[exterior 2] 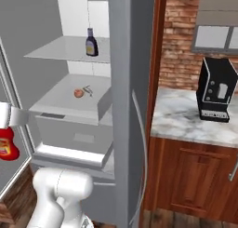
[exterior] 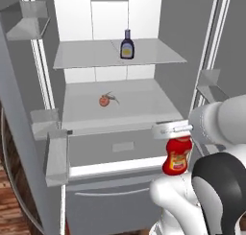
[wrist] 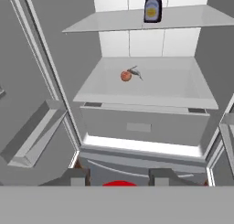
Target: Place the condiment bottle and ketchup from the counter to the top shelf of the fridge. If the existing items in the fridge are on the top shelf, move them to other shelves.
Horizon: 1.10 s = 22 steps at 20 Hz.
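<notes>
Gripping the ketchup (exterior: 178, 156) by its neck, the fingers (exterior: 172, 129) are closed on it; the bottle hangs in front of the open fridge (exterior: 77, 18), level with its drawer (exterior: 120, 145). Condiment bottle (exterior: 127, 45) stands upright on the top shelf (exterior: 86, 56), mid-width toward the front. Red-orange fruit (exterior: 104, 100) and dark sprig (exterior: 113, 98) lie touching on the lower shelf (exterior: 139, 107).

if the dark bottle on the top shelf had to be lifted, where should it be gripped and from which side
Probably around the wide body of the bottle, from the open front. It stands upright, with the back wall well behind and nothing beside it on the shelf.
</notes>
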Tool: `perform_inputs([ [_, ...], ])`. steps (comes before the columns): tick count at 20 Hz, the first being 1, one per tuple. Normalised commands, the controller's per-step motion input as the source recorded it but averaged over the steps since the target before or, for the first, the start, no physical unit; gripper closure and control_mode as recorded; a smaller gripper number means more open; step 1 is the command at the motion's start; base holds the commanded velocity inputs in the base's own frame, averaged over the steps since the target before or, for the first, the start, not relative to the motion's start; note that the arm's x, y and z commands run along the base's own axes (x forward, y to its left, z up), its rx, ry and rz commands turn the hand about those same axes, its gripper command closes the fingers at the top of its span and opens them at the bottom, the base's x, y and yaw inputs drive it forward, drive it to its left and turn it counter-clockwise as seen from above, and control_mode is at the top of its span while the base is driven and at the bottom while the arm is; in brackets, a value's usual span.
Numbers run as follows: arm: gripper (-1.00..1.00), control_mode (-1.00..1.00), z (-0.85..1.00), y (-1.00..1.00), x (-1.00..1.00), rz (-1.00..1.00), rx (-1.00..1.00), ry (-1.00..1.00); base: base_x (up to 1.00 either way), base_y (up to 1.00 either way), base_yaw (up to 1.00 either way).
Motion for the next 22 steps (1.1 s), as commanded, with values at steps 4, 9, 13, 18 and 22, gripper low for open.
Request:
perform_inputs([
  [4, 1.0, 1.0, 0.0, 0.0, 0.0, 0.0, 0.0, 0.0, 0.55, 0.15, -0.14],
  [9, 1.0, 1.0, 0.0, 0.0, 0.0, 0.0, 0.0, 0.0, 0.55, 0.24, -0.07],
  [13, 1.0, 1.0, 0.0, 0.0, 0.0, 0.0, 0.0, 0.0, 0.03, 0.53, 0.0],
  [18, 1.0, 1.0, 0.0, 0.0, 0.0, 0.0, 0.0, 0.0, 0.24, 0.5, -0.01],
  [22, 1.0, 1.0, 0.0, 0.0, 0.0, 0.0, 0.0, 0.0, 0.41, 0.37, 0.0],
])
